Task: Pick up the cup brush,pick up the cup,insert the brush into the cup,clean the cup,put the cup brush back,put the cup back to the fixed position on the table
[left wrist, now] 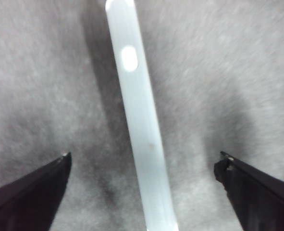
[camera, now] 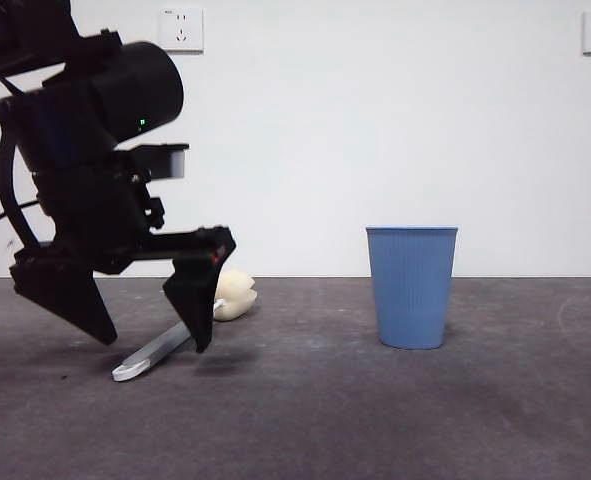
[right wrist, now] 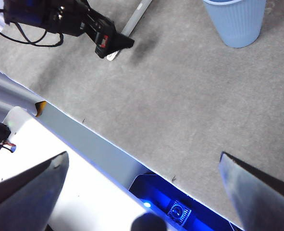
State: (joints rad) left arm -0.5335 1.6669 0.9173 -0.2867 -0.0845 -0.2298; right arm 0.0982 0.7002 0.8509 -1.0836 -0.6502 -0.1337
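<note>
The cup brush (camera: 160, 350) lies on the table (camera: 375, 420) at the left, its cream sponge head (camera: 233, 295) toward the wall and its white looped tip nearest me. My left gripper (camera: 153, 343) is open and low over it, one jaw on each side of the grey handle (left wrist: 142, 144), not touching it. The blue ribbed cup (camera: 412, 285) stands upright to the right, apart from both. My right gripper (right wrist: 142, 156) is open and empty, high above the table's near edge; its view shows the cup (right wrist: 235, 21), the handle (right wrist: 137, 14) and the left gripper (right wrist: 108, 43).
Two wall sockets (camera: 180, 28) sit on the white wall behind. In the right wrist view the table (right wrist: 180, 96) ends at a near edge, with a white surface (right wrist: 60, 192) and a blue-lit device (right wrist: 178, 210) below it.
</note>
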